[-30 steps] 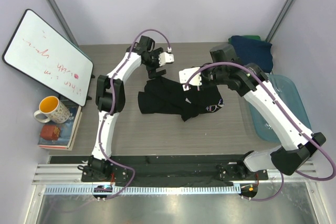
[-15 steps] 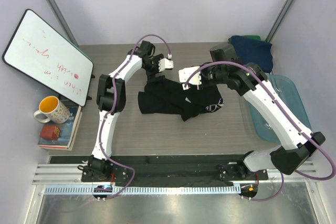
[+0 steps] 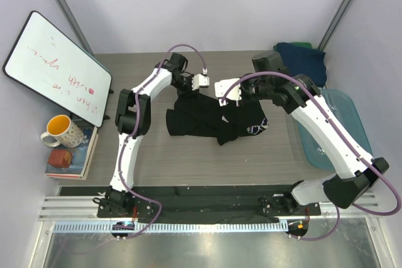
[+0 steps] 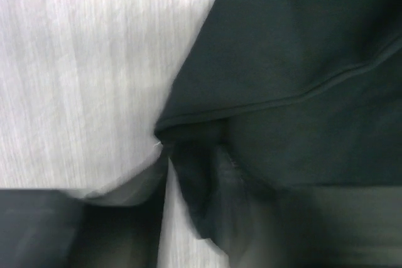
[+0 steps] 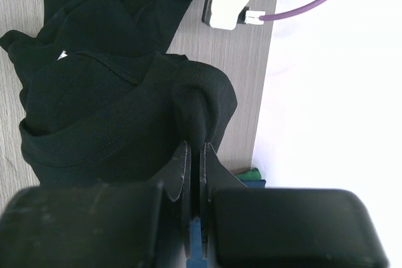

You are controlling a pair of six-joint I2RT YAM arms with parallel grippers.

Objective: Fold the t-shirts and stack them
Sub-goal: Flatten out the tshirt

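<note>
A crumpled black t-shirt (image 3: 207, 122) lies mid-table, and a bit of white print (image 3: 254, 128) shows at its right end. My left gripper (image 3: 187, 92) is down at its far left corner. In the left wrist view the jaws (image 4: 207, 208) straddle that black corner (image 4: 201, 186), mostly closed. A strip of table still shows between one finger and the cloth. My right gripper (image 3: 227, 106) is shut on a raised fold of the shirt (image 5: 198, 108), pinched between its fingertips (image 5: 196, 149). A navy shirt (image 3: 301, 61) lies over a green one (image 3: 301, 44) at the back right.
A translucent blue tub (image 3: 342, 123) sits along the right edge. At the left a whiteboard (image 3: 56, 67) leans on the wall, and a yellow mug (image 3: 61, 131) stands on stacked books (image 3: 72, 155). Bare table (image 3: 188, 161) lies in front of the shirt.
My left gripper has swung down onto the shirt's far corner, and its jaws have narrowed around the cloth. The right gripper has kept its hold and place.
</note>
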